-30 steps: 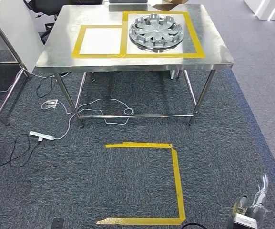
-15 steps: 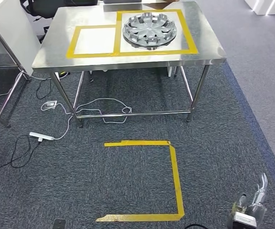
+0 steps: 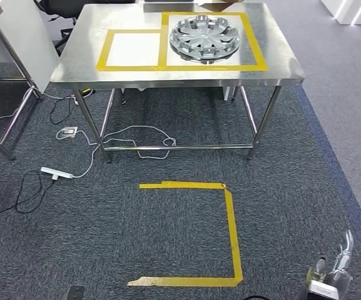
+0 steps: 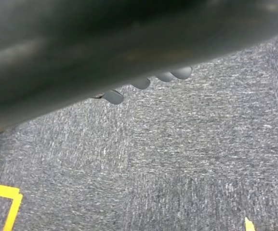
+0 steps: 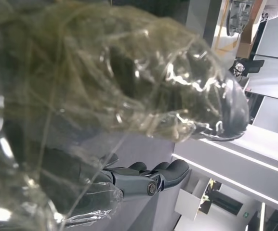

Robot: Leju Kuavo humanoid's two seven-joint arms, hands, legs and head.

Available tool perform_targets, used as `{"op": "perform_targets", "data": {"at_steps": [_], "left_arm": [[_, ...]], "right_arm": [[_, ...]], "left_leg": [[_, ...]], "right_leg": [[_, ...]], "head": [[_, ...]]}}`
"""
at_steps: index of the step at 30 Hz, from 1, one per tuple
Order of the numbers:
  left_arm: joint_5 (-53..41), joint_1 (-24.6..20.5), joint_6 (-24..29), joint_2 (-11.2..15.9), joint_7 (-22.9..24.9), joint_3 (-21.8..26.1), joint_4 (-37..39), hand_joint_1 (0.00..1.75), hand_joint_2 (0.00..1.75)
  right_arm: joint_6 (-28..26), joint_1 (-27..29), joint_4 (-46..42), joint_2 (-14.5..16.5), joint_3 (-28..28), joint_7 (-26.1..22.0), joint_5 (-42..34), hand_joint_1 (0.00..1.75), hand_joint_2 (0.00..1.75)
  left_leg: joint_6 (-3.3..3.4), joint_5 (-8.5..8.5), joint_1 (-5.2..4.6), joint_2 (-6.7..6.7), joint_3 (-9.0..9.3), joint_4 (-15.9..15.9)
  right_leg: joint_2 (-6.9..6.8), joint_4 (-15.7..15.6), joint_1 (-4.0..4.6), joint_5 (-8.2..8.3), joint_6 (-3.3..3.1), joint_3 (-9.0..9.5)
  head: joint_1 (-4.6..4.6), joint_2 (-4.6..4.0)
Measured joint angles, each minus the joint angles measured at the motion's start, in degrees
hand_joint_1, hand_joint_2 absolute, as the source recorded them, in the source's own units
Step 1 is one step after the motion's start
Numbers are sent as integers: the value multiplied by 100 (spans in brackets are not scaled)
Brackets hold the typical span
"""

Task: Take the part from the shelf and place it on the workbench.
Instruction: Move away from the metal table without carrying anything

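Hubcap (image 3: 204,39) sits flat on the steel bench (image 3: 121,70), inside the right-hand yellow-taped square (image 3: 256,50), and that looks deliberate: the tape marks a drop zone, so this part seems already delivered. Beside it, the left taped square (image 3: 132,49) holds nothing, and I'd judge it is waiting for the next part.

Down at the lower right, the right hand (image 3: 327,275) hangs low by the robot's side over the carpet. In the right wrist view a crinkled clear plastic wrap (image 5: 112,82) covers much of the frame, with the dark fingers (image 5: 166,171) curled beneath it, bunched together and closed on nothing that I can see. The left wrist view looks down at grey carpet, with a few rounded fingertips (image 4: 140,83) peeking past a dark blur; whether that hand is clenched or slack, I cannot tell.

On the floor, a yellow tape outline (image 3: 233,231) in front of the bench likely marks where the robot should stand. Cables and a power strip (image 3: 55,173) trail under the bench's left side, something to step clear of
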Motion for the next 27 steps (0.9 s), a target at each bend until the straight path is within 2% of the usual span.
{"op": "perform_targets", "data": {"at_steps": [1,2,5,6,8,10,11,12,13,14,15,16,18,19,21,22,23,24,26,27], "left_arm": [[0,-3,-1,-2,0,1,0,0,0],[0,-5,-1,-2,0,1,0,0,0],[0,-7,1,-2,0,3,0,0,0],[0,-7,1,0,0,4,0,0,0],[0,-6,1,3,0,7,0,0,0],[0,1,1,0,0,12,0,0,0],[5,6,-7,-1,0,15,0,0,0],[26,12,-35,-2,0,24,0,0,0],[59,17,-72,-3,0,37,0,0,0],[95,22,-115,-4,-1,56,0,0,0],[131,19,-152,-7,-2,76,0,0,0],[152,6,-169,-16,-5,91,0,0,0],[172,-19,-176,-50,-13,110,0,0,0],[176,-5,-175,-66,-15,122,0,0,0],[185,45,-174,-83,-14,164,0,0,0],[186,47,-174,-87,-13,184,0,0,0],[189,29,-174,-92,-12,197,0,0,0],[191,11,-175,-97,-11,207,0,0,0],[198,8,-180,-102,-8,227,0,0,0],[203,21,-181,-105,-4,238,0,0,0]], "right_arm": [[0,-7,0,0,0,-1,0,0,0],[1,-11,0,-1,-2,-2,0,0,0],[5,1,0,0,-14,-2,2,0,0],[8,2,0,1,-18,-2,2,0,0],[9,-6,1,1,-22,-2,2,0,0],[8,-7,2,1,-28,-2,2,0,0],[21,-5,5,1,-32,21,16,0,0],[58,-25,38,0,-48,116,45,0,0],[80,-101,176,-11,-92,296,59,0,0],[75,-278,498,-55,-189,626,42,0,0],[47,-546,1049,-139,-382,1179,-24,0,0],[-31,-809,1775,-238,-675,1872,-130,0,0],[-180,-1132,3315,-408,-1336,3145,-287,0,0],[-231,-1219,4079,-463,-1589,3400,-308,0,0],[-251,-1442,5391,-546,-1840,3258,-276,0,0],[-249,-1551,5852,-582,-1901,3109,-248,0,0],[-247,-1635,6172,-597,-1949,3013,-221,0,0],[-248,-1723,6439,-624,-2003,2966,-198,0,0],[-247,-1898,6970,-687,-2124,2947,-166,0,0],[-246,-1959,7206,-727,-2180,2952,-153,0,0]], "left_leg": [[-24,0,-12,-3,-7,13],[-55,6,-23,-6,-20,23],[-157,27,-21,-9,-60,45],[-188,-19,-13,-11,-80,94],[-241,-314,2,-16,-250,503],[-275,-719,11,-17,-578,1277],[-284,-828,14,-17,-702,1582],[-283,-826,16,-18,-743,1710],[-274,-722,17,-18,-686,1631],[-254,-540,17,-28,-537,1365],[-225,-334,12,-66,-317,944],[-198,-207,5,-135,-106,539],[-152,-100,-22,-255,139,17],[-136,-123,-33,-267,147,-23],[-80,-88,-32,-185,132,-48],[-41,-67,-22,-133,133,-72],[1,-40,-10,-90,129,-96],[32,-17,0,-53,122,-113],[55,-2,-7,15,94,-112],[54,1,-9,53,86,-110]], "right_leg": [[3,-363,-3,105,-18,186],[6,-588,0,150,-38,301],[12,-691,11,171,-132,339],[10,-697,6,189,-172,335],[-2,-715,-9,222,-244,323],[-9,-712,1,235,-277,293],[-4,-711,6,240,-283,282],[9,-710,10,245,-285,275],[33,-709,12,251,-281,271],[74,-710,13,261,-273,270],[120,-709,10,273,-260,270],[152,-716,5,288,-238,272],[166,-720,4,299,-168,264],[167,-733,4,312,-128,257],[222,-746,0,342,-60,224],[228,-705,-3,311,-36,182],[209,-560,-9,212,-17,97],[169,-284,-14,46,-1,-43],[97,520,-19,-344,33,-413],[84,824,-17,-443,43,-545]], "head": [[-4,0],[-11,0],[-24,0],[-28,0],[-52,0],[-72,0],[-71,0],[-72,0],[-71,0],[-75,0],[-83,0],[-91,0],[-93,0],[-89,0],[-92,0],[-94,0],[-81,0],[-62,0],[-28,0],[-27,0]]}}
